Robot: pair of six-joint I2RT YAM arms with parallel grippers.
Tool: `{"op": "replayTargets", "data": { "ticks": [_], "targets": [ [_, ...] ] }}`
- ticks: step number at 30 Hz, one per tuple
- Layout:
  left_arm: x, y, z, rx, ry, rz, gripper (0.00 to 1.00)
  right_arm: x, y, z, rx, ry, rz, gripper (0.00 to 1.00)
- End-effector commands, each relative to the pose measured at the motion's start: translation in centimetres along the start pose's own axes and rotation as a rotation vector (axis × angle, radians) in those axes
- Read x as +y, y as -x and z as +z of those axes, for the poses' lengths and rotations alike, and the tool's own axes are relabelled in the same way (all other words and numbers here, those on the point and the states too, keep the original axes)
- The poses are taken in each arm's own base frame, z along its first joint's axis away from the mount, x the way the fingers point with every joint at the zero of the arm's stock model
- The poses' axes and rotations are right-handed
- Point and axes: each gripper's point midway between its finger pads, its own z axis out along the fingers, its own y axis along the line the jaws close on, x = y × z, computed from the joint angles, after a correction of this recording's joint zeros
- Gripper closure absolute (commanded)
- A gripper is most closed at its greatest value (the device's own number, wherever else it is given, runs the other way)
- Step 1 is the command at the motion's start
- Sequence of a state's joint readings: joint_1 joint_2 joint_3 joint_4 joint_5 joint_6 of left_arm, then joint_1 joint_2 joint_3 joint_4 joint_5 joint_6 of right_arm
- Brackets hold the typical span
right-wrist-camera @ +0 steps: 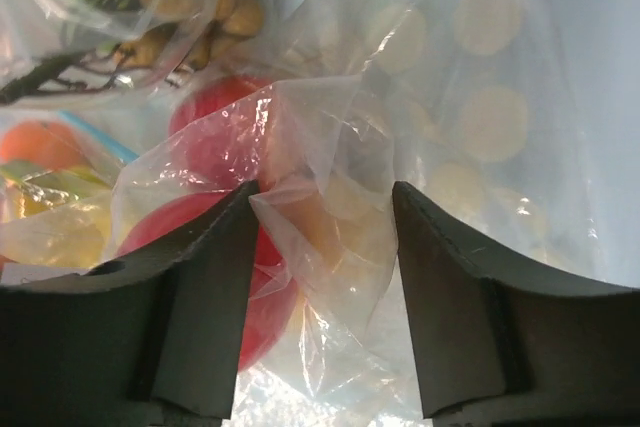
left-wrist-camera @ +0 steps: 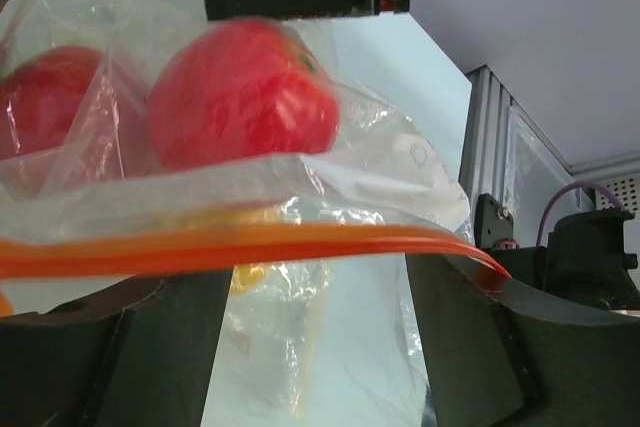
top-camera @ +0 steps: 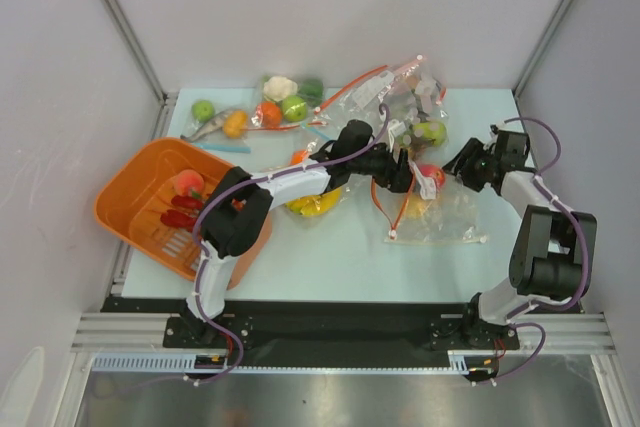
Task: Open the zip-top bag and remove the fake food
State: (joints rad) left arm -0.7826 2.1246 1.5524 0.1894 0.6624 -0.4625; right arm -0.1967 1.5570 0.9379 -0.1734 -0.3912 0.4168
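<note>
Between left gripper [left-wrist-camera: 310, 272] and right gripper [right-wrist-camera: 325, 192], both released, crinkly dotted zip-top bag [top-camera: 445, 217] with red apples [left-wrist-camera: 245, 92]

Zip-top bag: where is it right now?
In the top view the bag lies right of centre on the table, its far end between the left pincer and right pincer, just in front of the green-apple bag.

Clear plastic bag [left-wrist-camera: 385, 162], its orange zip strip [left-wrist-camera: 250, 247] stretched across the spread fingers of the left gripper [left-wrist-camera: 315, 292], red apple [left-wrist-camera: 245, 92] inside, second red apple [left-wrist-camera: 45, 97] at left edge, pale bench [left-wrist-camera: 395, 62] beyond.
</note>
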Motion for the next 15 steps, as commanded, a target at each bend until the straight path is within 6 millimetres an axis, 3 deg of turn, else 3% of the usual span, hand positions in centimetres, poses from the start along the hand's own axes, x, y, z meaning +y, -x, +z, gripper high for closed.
{"op": "replayTargets", "data": {
  "ticks": [1,6,15],
  "targets": [
    [-1.4,1.7,0.6,-0.042,-0.057,0.038,0.26,1.9,0.7,0.1,-0.028,0.021,-0.079,0.45],
    [-0.7,1.2,0.9,-0.032,-0.040,0.023,0.24,2.7,-0.7,-0.3,0.005,0.034,-0.099,0.64],
    [1.2,-0.3,0.6,0.012,0.057,0.001,0.20,2.9,-2.3,-0.7,0.031,0.044,-0.104,0.88]
  ]
}}
